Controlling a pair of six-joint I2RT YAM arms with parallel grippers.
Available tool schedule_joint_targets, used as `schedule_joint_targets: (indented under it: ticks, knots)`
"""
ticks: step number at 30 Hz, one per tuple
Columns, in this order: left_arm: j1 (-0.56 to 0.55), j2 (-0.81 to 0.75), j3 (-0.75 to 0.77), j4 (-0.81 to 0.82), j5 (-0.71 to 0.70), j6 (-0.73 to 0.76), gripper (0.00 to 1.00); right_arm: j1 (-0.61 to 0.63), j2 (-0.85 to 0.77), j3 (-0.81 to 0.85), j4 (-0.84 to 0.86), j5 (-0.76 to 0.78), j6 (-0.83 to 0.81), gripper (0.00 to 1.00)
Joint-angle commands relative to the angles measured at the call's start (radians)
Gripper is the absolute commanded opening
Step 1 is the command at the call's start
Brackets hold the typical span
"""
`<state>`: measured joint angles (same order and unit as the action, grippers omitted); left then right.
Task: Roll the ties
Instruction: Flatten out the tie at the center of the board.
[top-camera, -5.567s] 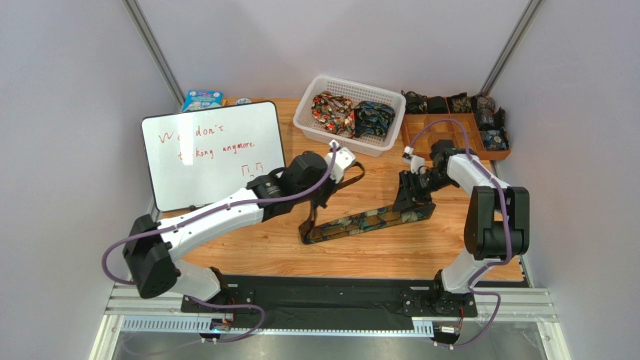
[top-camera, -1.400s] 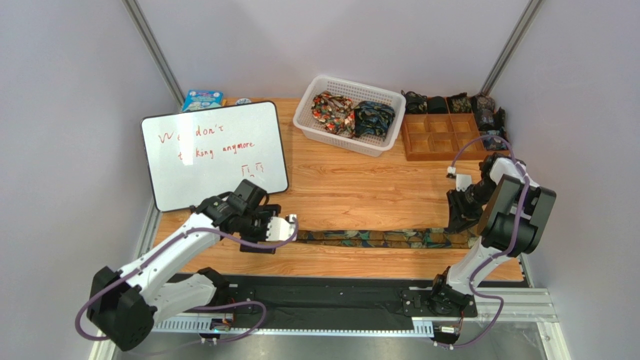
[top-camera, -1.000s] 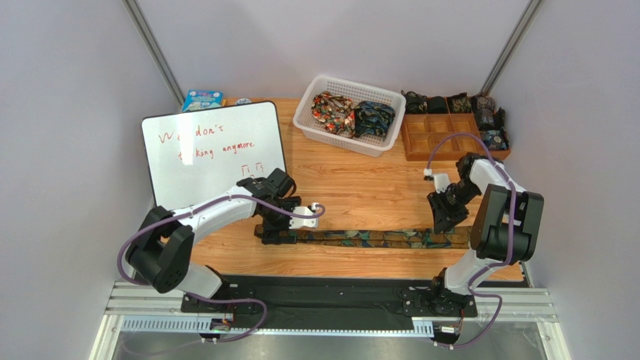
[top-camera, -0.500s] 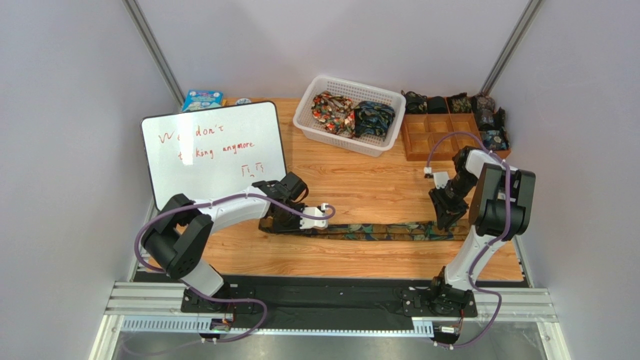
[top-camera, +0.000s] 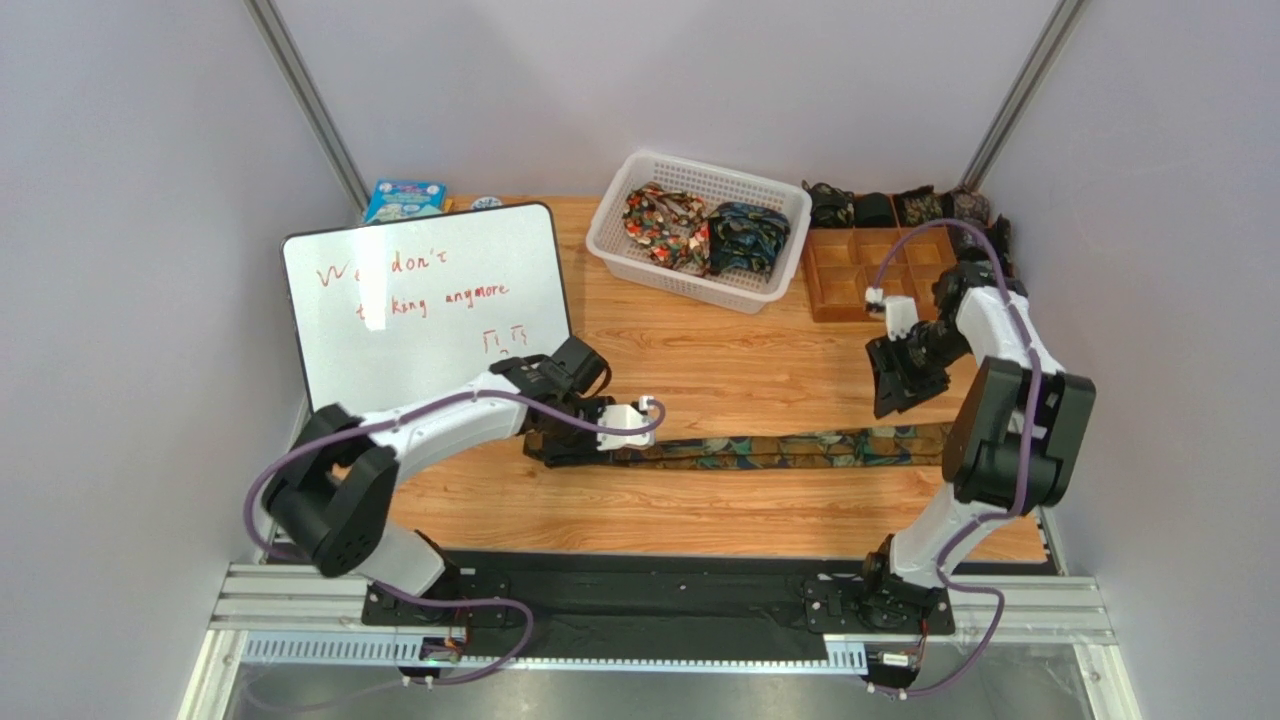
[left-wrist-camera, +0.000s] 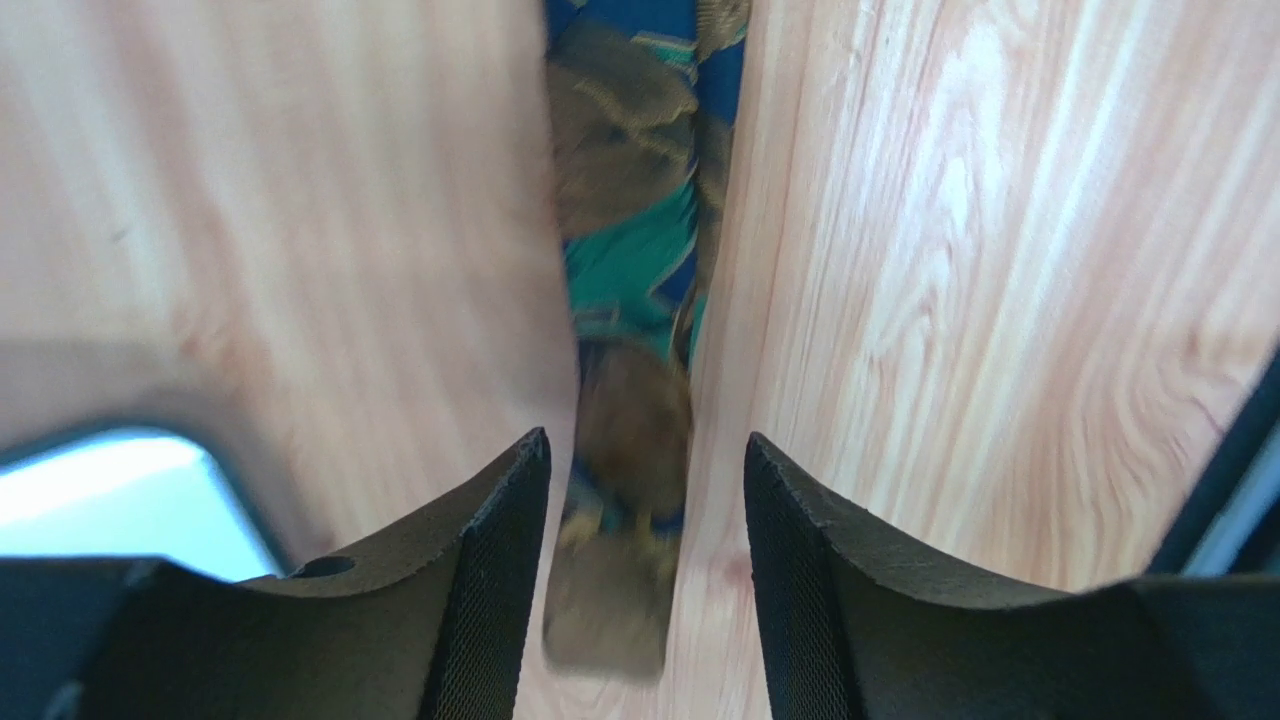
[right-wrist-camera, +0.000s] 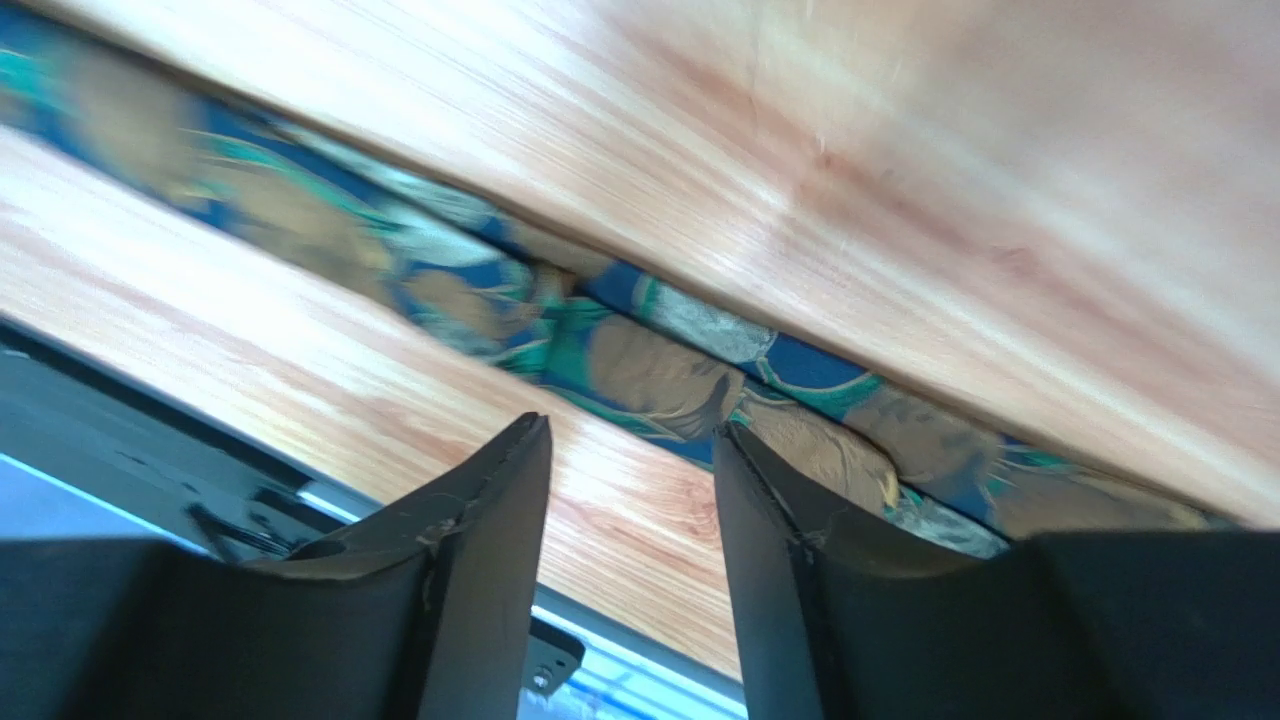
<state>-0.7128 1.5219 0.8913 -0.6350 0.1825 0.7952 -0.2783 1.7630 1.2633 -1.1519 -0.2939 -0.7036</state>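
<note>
Table of light wooden planks (top-camera: 706, 353), overhead view: one long narrow dark-blue fabric necktie with gold-green paisley (top-camera: 766, 449) lies flat in a straight line across the lower middle of the frame. It is presumably stretched out so rolling can start from one end. At its left end sits the left gripper (top-camera: 571, 447), low on the wood. The right gripper (top-camera: 893, 396) hangs just above the right end, apart from it.

White slotted plastic basket (top-camera: 631, 258), upper centre, holds a bunched red-orange tie (top-camera: 666, 225) and a bunched blue-green tie (top-camera: 748, 236), likely waiting their turn. Brown wooden compartment tray (top-camera: 836, 278), upper right: small dark rolls (top-camera: 876, 206) sit in the back row. Nearer cells look bare, some hidden by the right arm.

Left wrist view: left gripper (left-wrist-camera: 643, 438) is released, fingers parted and straddling the necktie (left-wrist-camera: 639, 255) near its narrow end, which lies on the wood, unpinched. Probably set there to close on the tip for the first turn.

Right wrist view: right gripper (right-wrist-camera: 631, 431) is released too, nothing between its fingers. The necktie (right-wrist-camera: 646, 368) runs diagonally, upper left to lower right, beyond the tips. The gripper is lifted clear, likely so the fabric is not pinned.
</note>
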Motion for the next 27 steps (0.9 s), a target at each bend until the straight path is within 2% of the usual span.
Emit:
schedule_joint_targets:
  ticks: [1, 6, 10, 15, 17, 19, 21, 24, 25, 27]
  knots:
    - [0.048, -0.167, 0.034, -0.115, 0.066, 0.035, 0.57, 0.02, -0.18, 0.137, -0.106, -0.249, -0.042, 0.5]
    - [0.121, -0.18, 0.002, -0.121, 0.045, 0.11, 0.47, 0.164, -0.227, 0.166, -0.112, -0.393, 0.133, 0.43]
    - [0.159, -0.117, -0.011, -0.118, 0.011, 0.151, 0.34, 0.309, -0.249, 0.095, 0.038, -0.455, 0.337, 0.38]
    - [0.164, -0.051, -0.054, -0.106, -0.02, 0.188, 0.29, 0.497, -0.237, -0.005, 0.283, -0.493, 0.64, 0.29]
    - [0.165, -0.022, -0.054, -0.107, -0.028, 0.187, 0.28, 0.575, -0.234, -0.037, 0.394, -0.488, 0.705, 0.28]
    - [0.165, -0.014, -0.051, -0.104, -0.025, 0.18, 0.27, 0.62, -0.226, -0.091, 0.522, -0.484, 0.847, 0.27]
    - [0.168, -0.035, -0.042, -0.111, -0.005, 0.173, 0.31, 0.694, -0.218, -0.11, 0.57, -0.461, 0.883, 0.24]
    - [0.2, -0.115, -0.034, -0.132, 0.058, 0.179, 0.51, 0.766, -0.169, -0.104, 0.599, -0.451, 0.92, 0.19]
    - [0.223, -0.136, -0.032, -0.137, 0.07, 0.183, 0.63, 0.778, -0.134, -0.099, 0.63, -0.461, 0.967, 0.17]
    - [0.252, -0.195, -0.031, -0.169, 0.106, 0.211, 0.73, 0.814, -0.099, -0.09, 0.664, -0.482, 1.013, 0.15]
